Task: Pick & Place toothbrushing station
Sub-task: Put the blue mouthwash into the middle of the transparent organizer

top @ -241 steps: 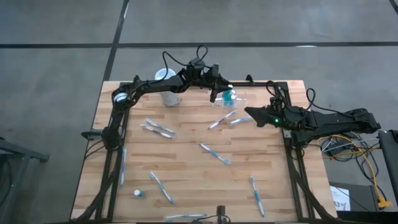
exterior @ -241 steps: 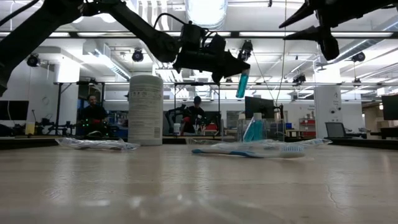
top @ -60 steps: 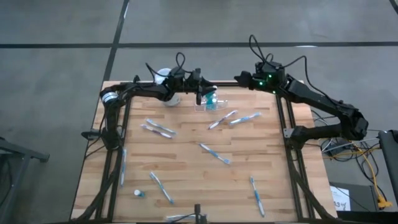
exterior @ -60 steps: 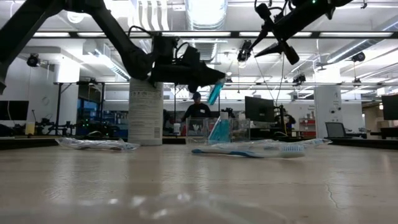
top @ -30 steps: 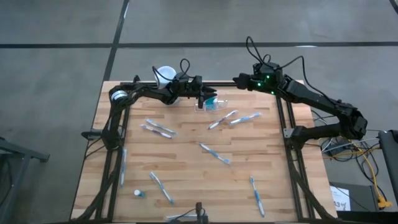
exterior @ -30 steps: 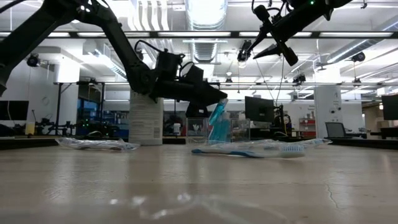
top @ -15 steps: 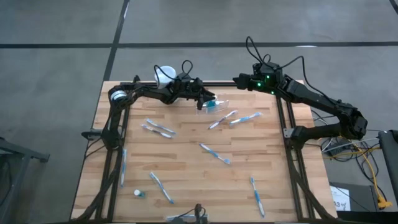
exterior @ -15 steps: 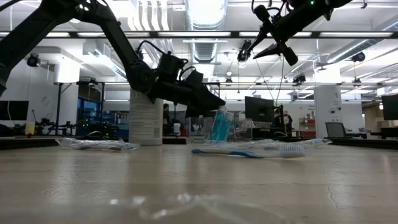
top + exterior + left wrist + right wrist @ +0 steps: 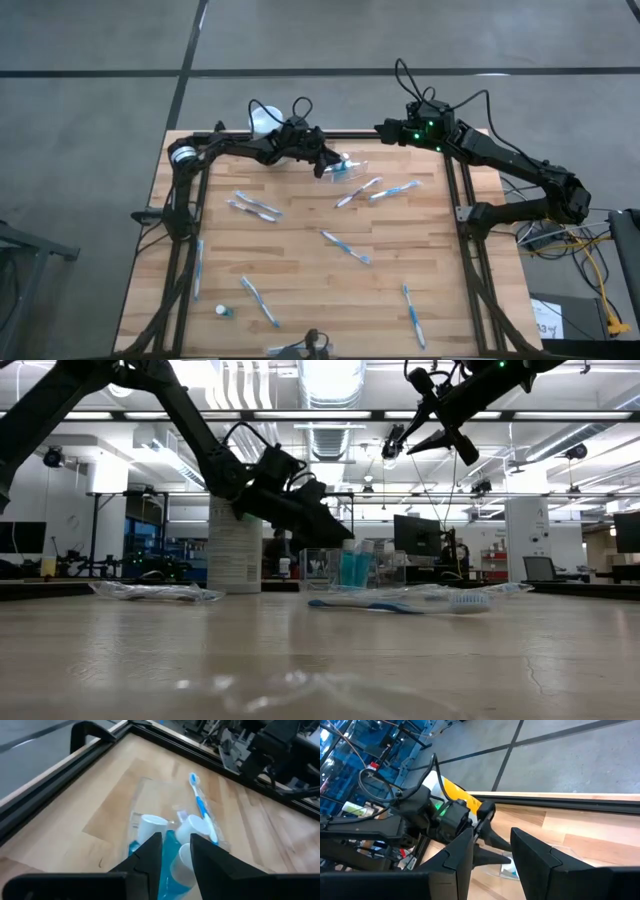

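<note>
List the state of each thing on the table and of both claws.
Clear holder: upright on table, blue tubes inside.
White cylinder: upright, lid on.
Toothbrushes: lying flat, scattered.
Left claw: just beside the holder, blue tube gripped.
Right claw: raised above table, empty.

High view looks straight down on the whole table [image 9: 300,260]; low view sits at tabletop height facing the room; both wrist views look forward, close over the far table edge, which all share.
</note>
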